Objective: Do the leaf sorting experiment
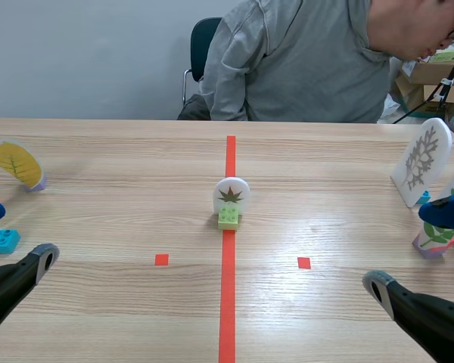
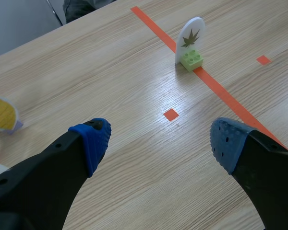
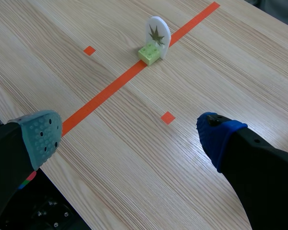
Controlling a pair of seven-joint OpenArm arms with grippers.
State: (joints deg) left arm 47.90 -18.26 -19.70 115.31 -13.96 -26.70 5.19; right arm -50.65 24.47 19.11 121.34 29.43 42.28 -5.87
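1. The bench [image 1: 136, 189] is light wood and runs from the robot to the far edge. An orange-red tape line [image 1: 227, 302] divides it down the middle.
2. A person [image 1: 310, 68] in a grey top leans over the far edge, right of the line. A dark chair [image 1: 204, 38] stands beside the person.
3. The left tool [image 2: 158, 139] sits low at the near left, its fingers part open with only bare bench between the blue pads.
4. The right tool [image 3: 129, 134] sits low at the near right, its fingers spread wide and gripping nothing.
5. A tall white card with a pale branching leaf [image 1: 422, 159] stands tilted at the far right.
6. A yellow leaf card [image 1: 15, 164] leans on a lilac base at the far left.
7. The white maple leaf card [image 1: 231, 195] stands upright in a green brick [image 1: 228, 218] on the tape line at mid-bench. It is ahead of both tools and well apart from them.
8. A green leaf card [image 1: 435, 238] on a lilac base stands near the right edge, partly hidden by a blue item.
9. A cyan brick [image 1: 1, 240] lies at the left edge, just beyond the left tool.
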